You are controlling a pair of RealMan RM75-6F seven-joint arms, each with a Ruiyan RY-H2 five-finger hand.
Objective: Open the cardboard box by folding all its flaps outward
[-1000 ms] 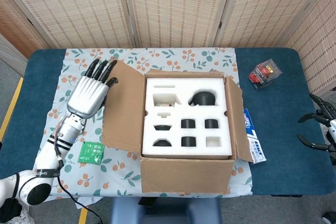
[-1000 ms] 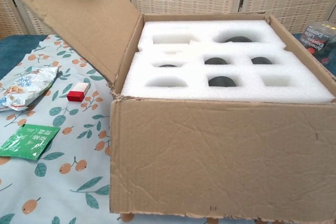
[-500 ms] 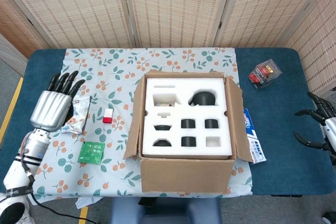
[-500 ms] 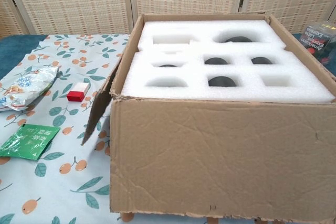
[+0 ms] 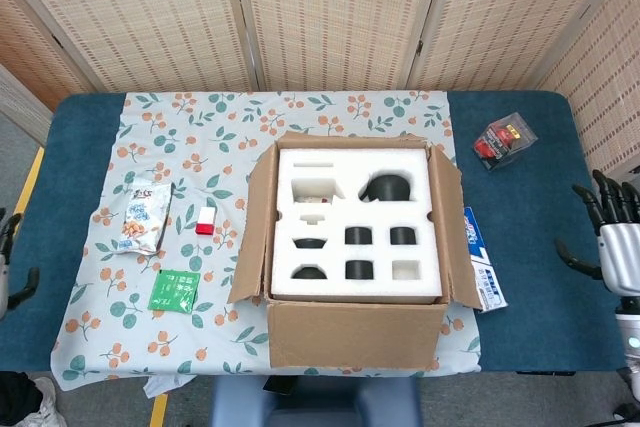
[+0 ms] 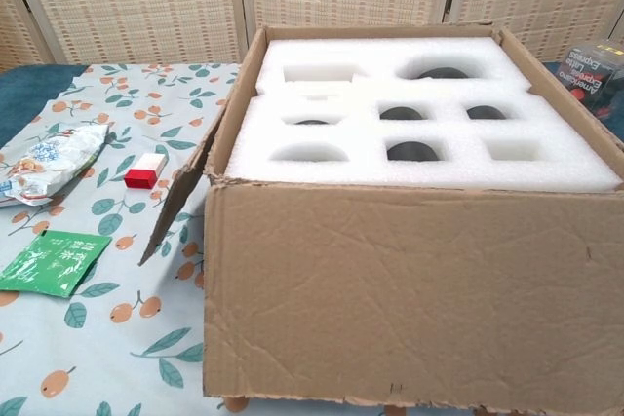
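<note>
Fingers (image 5: 8,229) of the left hand (image 5: 5,272) barely show at the surface's far-left edge, well left of the cardboard box (image 5: 352,277); their state cannot be told. Left of the box lie a snack packet (image 5: 143,220), green sachet (image 5: 174,290) and small red-and-white block (image 5: 205,221). The box sits mid-surface, flaps outward, white foam insert (image 5: 354,226) exposed. Far right, the right hand (image 5: 612,239) hangs released, fingers spread.

Brown cardboard box (image 5: 355,332), frame centre, flaps folded outward, white foam insert (image 5: 355,227) exposed | green sachet (image 5: 174,291), small red-and-white block (image 5: 206,221), crinkled snack packet (image 5: 144,218), left on floral cloth (image 5: 200,127) | right hand (image 5: 612,232), right edge, fingers spread, holding nothing
</note>
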